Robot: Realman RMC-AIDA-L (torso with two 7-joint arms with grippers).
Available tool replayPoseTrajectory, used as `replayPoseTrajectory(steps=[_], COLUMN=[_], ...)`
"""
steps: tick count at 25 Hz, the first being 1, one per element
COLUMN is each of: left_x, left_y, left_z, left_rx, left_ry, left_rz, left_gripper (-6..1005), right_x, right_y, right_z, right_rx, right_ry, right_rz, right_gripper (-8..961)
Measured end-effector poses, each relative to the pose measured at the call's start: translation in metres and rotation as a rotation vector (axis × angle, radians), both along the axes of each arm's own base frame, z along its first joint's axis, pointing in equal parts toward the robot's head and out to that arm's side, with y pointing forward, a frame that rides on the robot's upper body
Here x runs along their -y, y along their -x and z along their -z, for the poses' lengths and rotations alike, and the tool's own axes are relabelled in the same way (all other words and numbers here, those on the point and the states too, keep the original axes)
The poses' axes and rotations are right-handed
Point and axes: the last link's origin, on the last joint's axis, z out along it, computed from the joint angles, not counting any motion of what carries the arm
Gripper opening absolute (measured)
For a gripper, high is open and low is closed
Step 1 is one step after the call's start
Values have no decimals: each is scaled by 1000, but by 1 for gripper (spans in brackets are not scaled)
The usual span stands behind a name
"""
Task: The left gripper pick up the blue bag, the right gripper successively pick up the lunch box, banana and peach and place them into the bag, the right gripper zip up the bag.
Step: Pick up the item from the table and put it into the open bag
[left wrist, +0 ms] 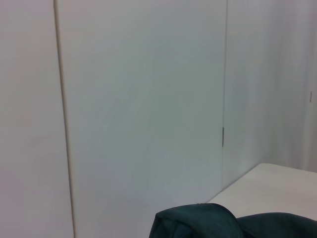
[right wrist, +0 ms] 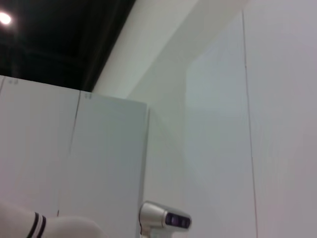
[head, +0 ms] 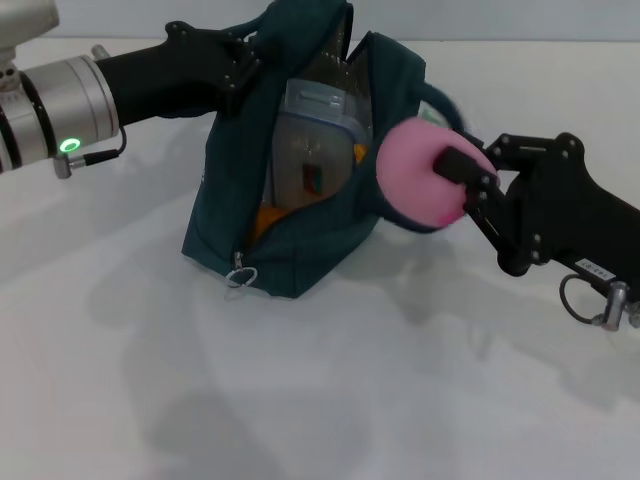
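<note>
While the blue bag (head: 300, 200) is held up at its top by the closed left gripper (head: 245, 60), the peach (head: 420, 180) is clamped in the right gripper (head: 465, 180), just beside the bag's open slit, which lies toward the robot's left.

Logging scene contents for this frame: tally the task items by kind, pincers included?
Bag: 1, the blue bag, open, held up by the left pincer.
Lunch box: 1, the lunch box inside the bag.
Banana: 1, the banana, just an orange-yellow bit visible inside.
Peach: 1, the peach in the right pincer at the opening.
Pincers: 2.
Total: 6.
</note>
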Motion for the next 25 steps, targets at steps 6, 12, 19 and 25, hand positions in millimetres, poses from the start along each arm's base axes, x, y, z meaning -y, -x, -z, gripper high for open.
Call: replayPoseTrajectory(steps=[6,12,19,25], left_x=[0,-1,-1,-1], left_y=[-2,-6,-11,-11], left_z=[1,3,4,1], left_rx=[-7,-8,9,25], left_ry=[2,7,0,-14], left_rz=[12,25,45,46], left_gripper=[39,39,39,39], right_x=[-19,-63,-82,-79], right_y=[15,51,64,60], right_z=[7,21,39,41], right_rx=[19,110,243,259], right_ry=[56,97,139,169], right_rz=[23,43,76,81], right_gripper=[71,76,83,95])
